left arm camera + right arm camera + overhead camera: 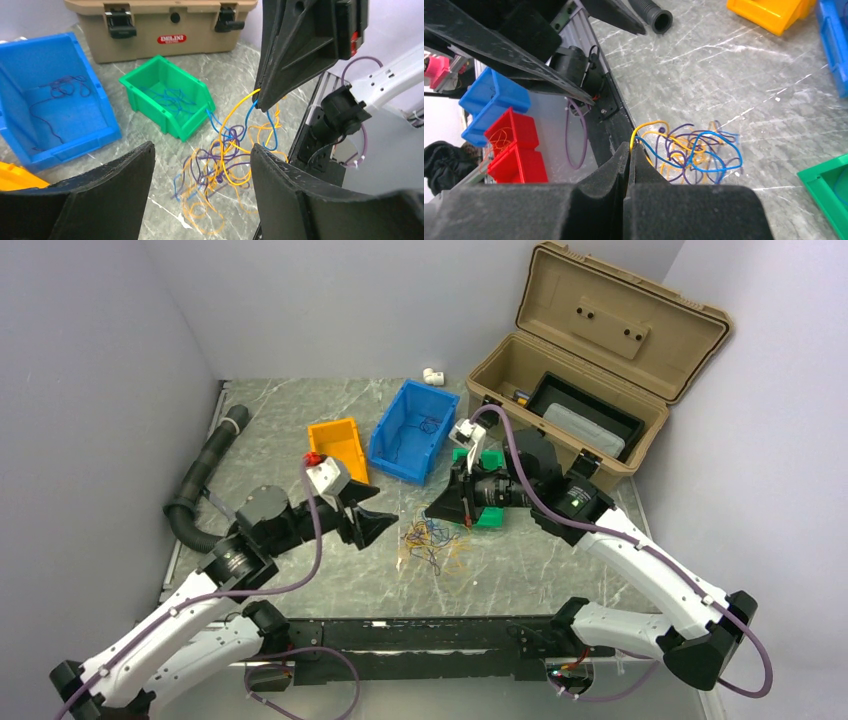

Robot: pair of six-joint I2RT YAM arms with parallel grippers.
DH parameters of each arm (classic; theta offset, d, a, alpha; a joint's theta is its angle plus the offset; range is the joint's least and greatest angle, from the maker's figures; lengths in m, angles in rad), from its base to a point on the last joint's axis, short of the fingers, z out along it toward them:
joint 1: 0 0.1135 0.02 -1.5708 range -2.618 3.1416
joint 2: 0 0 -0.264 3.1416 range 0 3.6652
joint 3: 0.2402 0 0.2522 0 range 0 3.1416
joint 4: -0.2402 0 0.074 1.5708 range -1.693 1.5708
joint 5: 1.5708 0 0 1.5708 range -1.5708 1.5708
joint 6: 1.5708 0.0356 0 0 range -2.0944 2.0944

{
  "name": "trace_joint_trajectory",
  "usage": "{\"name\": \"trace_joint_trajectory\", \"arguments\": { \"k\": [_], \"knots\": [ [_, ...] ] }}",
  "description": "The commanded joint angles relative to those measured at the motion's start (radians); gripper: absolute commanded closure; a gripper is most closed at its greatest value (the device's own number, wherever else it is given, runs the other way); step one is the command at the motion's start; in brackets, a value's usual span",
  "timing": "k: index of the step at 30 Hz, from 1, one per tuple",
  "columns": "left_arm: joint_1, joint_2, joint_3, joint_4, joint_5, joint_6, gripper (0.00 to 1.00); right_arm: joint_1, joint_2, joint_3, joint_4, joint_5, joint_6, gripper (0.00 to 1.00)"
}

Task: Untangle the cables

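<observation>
While right hand [630,146] pinches cables [694,150] (one tangle), left hand [202,149] spread — three bins [150,75] [20,70] [15,177].

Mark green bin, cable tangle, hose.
green bin [150,112]: left wrist view, outer front wall.
cables [222,156]: left wrist view, middle of the tangle.
hose [208,462]: top view, mid-length.

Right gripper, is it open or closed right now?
Shut. In the right wrist view the right gripper has its jaws pressed together, pinching yellow and blue cables that lead into the tangle.
</observation>
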State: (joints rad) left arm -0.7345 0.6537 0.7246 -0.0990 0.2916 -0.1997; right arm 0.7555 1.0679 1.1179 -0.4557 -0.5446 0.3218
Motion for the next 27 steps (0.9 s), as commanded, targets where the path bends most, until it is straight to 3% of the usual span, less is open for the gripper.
{"name": "trace_joint_trajectory", "arguments": {
  "k": [1,11,27],
  "knots": [
    [-0.018,0.052,-0.024,0.090,0.071,0.035,0.28,0.007,-0.019,0.003,0.017,-0.050,-0.007,1.00],
    [-0.066,0.113,-0.013,0.131,0.080,0.109,0.35,0.007,-0.014,0.026,0.004,-0.120,-0.036,1.00],
    [-0.150,0.233,0.032,0.137,-0.019,0.123,0.47,0.010,0.012,0.038,0.051,-0.161,-0.009,1.00]
  ]
}}
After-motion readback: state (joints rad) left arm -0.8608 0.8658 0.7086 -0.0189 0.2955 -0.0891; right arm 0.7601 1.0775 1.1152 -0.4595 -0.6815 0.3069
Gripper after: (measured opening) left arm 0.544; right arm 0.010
